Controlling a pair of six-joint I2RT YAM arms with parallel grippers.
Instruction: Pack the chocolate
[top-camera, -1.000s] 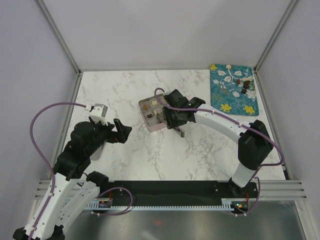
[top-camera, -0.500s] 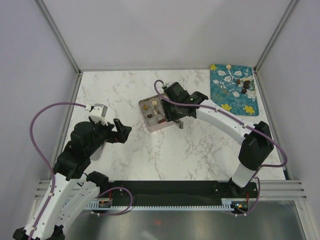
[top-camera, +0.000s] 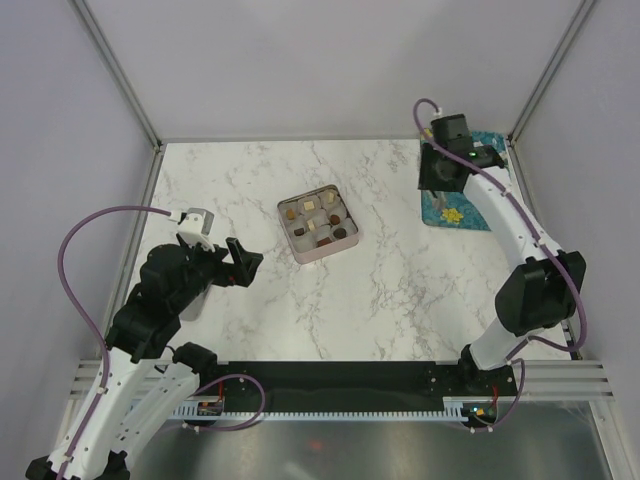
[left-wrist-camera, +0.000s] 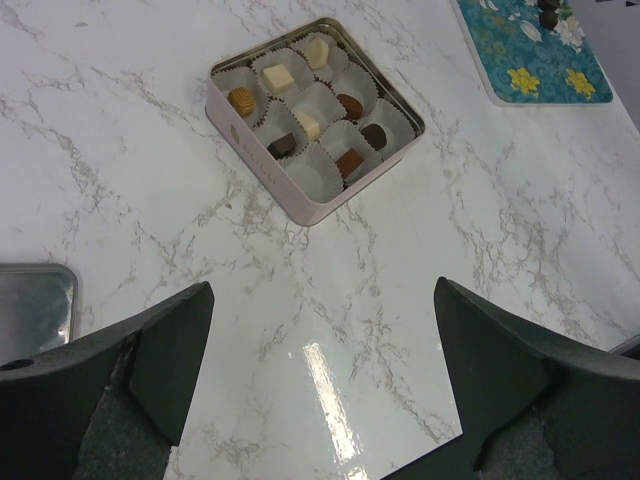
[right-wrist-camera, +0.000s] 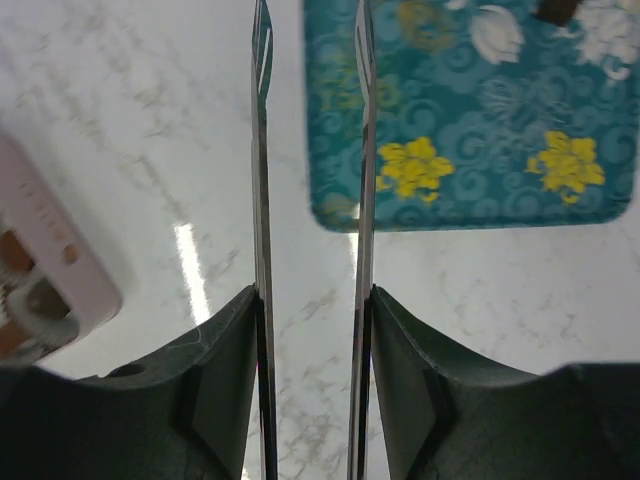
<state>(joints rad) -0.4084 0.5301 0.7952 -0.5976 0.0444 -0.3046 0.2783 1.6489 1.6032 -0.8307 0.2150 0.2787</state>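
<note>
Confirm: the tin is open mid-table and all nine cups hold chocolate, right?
Not quite. The tin is open mid-table, but only eight cups hold chocolate. The corner cup nearest the camera is empty, as the left wrist view shows.

My lab test cell
I work on a white marble-look table (top-camera: 400, 290) boxed by plain grey panels (top-camera: 330, 60) and aluminium frame bars (top-camera: 116, 70).
</note>
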